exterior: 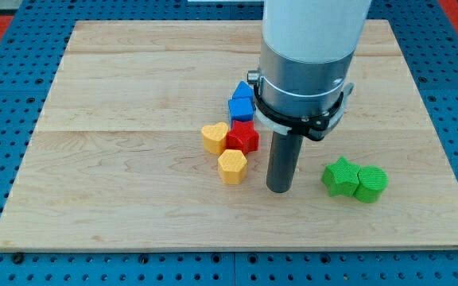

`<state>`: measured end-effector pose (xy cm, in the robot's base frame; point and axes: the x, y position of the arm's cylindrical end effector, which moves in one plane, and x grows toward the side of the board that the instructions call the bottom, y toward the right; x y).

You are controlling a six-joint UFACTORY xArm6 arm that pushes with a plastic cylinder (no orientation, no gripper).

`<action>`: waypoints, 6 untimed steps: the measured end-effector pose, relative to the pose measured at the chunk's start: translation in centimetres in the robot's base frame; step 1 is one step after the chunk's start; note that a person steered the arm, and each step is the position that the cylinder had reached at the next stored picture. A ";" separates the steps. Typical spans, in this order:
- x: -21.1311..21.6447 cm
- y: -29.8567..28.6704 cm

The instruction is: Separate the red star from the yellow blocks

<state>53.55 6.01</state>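
Observation:
The red star (243,137) lies near the board's middle. A yellow heart-shaped block (215,137) touches its left side. A second yellow block (232,166) sits just below the star, touching or nearly touching it. Two blue blocks (242,102) stand right above the star. My tip (279,188) rests on the board to the right of the lower yellow block and below-right of the red star, a small gap away from both.
A green star (340,176) and a green rounded block (370,183) sit together at the right of my tip. The wooden board (118,119) is edged by a blue pegboard. The arm's wide body hides the board above the tip.

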 end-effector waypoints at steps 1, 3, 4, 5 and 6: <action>-1.3 -0.7; -4.5 -5.1; -5.4 -6.5; -6.3 -7.6; -7.2 -8.2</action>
